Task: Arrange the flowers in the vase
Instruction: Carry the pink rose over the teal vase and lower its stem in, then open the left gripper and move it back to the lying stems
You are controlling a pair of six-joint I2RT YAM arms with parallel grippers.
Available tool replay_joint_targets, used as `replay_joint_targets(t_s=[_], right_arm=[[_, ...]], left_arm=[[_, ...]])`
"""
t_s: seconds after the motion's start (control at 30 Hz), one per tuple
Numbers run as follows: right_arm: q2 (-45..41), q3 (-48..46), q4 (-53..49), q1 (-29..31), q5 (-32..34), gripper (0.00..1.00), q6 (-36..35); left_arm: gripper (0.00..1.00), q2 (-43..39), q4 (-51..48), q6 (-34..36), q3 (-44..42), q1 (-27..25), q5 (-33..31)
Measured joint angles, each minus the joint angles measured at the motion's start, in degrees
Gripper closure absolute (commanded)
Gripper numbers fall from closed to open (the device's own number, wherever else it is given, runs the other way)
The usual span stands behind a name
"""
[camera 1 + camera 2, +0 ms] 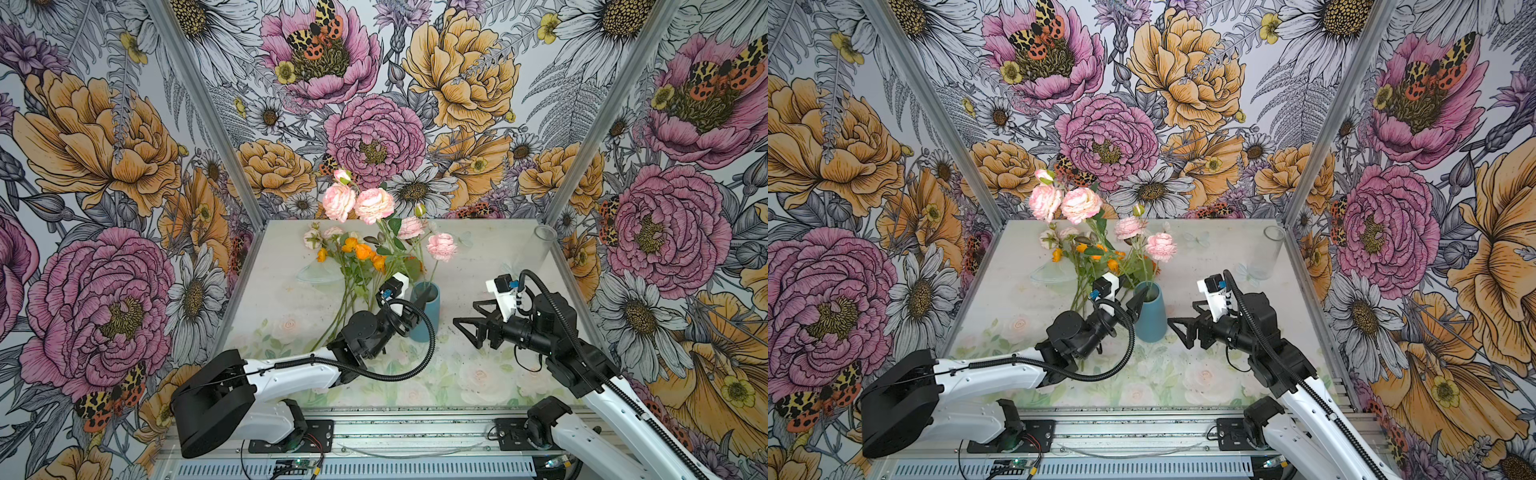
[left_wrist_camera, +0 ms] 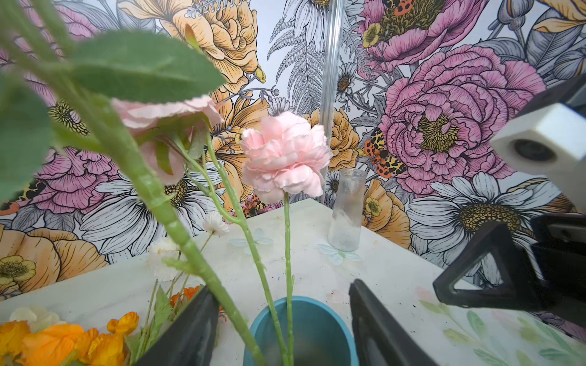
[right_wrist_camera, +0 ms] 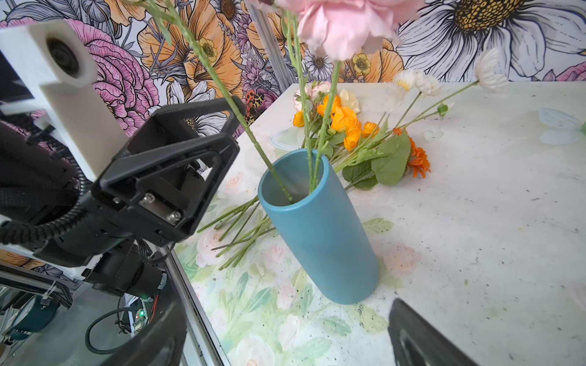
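A blue vase point(image 1: 424, 320) point(image 1: 1150, 322) stands mid-table with three green stems in it, topped by pale pink roses point(image 1: 358, 203) and a pink ruffled flower point(image 1: 441, 246) point(image 2: 285, 155). My left gripper point(image 1: 419, 301) point(image 2: 282, 285) is open at the vase's mouth point(image 2: 304, 304). The stems rise between its jaws, and the thick one leans on one finger. More flowers point(image 1: 361, 253) point(image 3: 348, 123), orange and white, lie flat on the table behind the vase. To the right of the vase point(image 3: 317, 228), my right gripper point(image 1: 467, 318) point(image 1: 1183, 316) point(image 3: 285, 332) hangs wide open and holds nothing.
A clear ribbed glass vase point(image 1: 538, 249) point(image 2: 347, 212) stands in the back right corner. A shallow glass dish point(image 1: 313, 274) lies under the loose flowers at the back left. Flowered walls close in three sides, and a metal rail point(image 1: 415, 432) runs along the front.
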Motion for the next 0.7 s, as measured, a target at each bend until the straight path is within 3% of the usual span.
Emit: replay_joint_targets(t_s=[0.23,0.43,0.7], right_arm=[[0.68,0.04,0.0,-0.09,0.02,0.01,-0.5],[0.96,1.49,0.0,-0.15,0.02,0.01,-0.55],[-0.04,2.38,0.0,-0.15,-0.61,0.0,-0.46]], left_arm=[[0.11,-9.49,-12.79,-3.32,1.81,4.83,3.56],[0.01,-13.03,-21.64,-5.05,2.43,6.56,8.28],[0.06,-18.86,-38.82,-5.05,6.49,7.76,10.54]])
